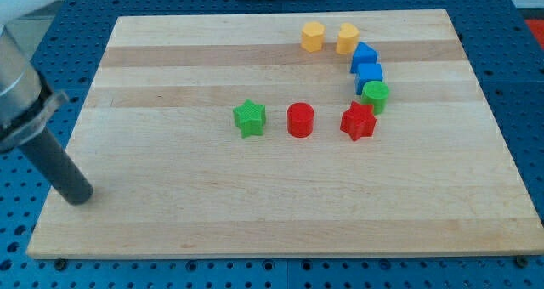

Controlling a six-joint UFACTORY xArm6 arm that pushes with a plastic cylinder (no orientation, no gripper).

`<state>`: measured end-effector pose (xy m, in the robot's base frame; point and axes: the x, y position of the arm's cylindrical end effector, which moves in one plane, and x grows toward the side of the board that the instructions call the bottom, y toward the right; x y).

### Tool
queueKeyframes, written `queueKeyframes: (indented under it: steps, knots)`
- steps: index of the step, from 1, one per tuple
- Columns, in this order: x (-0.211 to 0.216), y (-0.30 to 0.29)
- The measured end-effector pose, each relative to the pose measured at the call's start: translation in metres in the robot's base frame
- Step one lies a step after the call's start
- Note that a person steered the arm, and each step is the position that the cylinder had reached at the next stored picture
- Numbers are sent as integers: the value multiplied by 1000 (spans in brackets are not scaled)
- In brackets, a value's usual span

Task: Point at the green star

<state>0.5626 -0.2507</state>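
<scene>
A pale wooden tabletop (pixel 212 212) with lengthwise grain bands lies on a blue perforated base (pixel 527 110), filling most of the single camera view.

My tip (pixel 79 195) rests on the tabletop near the view's left edge, toward its lower corner, at the end of a dark rod that slants up to a grey cylindrical housing at about 10 o'clock. The end effector is this bare rod only: it has nothing that opens or closes, and it holds nothing.

The green star (pixel 250 118) sits a little left of the board's centre, well apart from my tip, at roughly 2 o'clock from it. Just beside the star, at its 3 o'clock, stands a red cylinder (pixel 300 119), and farther along the same line a red star (pixel 358 121).

At 1 o'clock from the red star, touching or nearly touching it, is a green cylinder (pixel 376 94). Above that, two blue blocks (pixel 369 74) (pixel 364 56) run toward 12 o'clock, their exact shapes hard to make out. Near the view's top, two yellow-orange blocks (pixel 313 36) (pixel 347 38) sit side by side.
</scene>
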Motion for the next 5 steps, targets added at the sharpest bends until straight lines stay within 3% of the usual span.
queueKeyframes:
  steps: [2,5]
  knots:
    - [-19,109]
    - [-107,175]
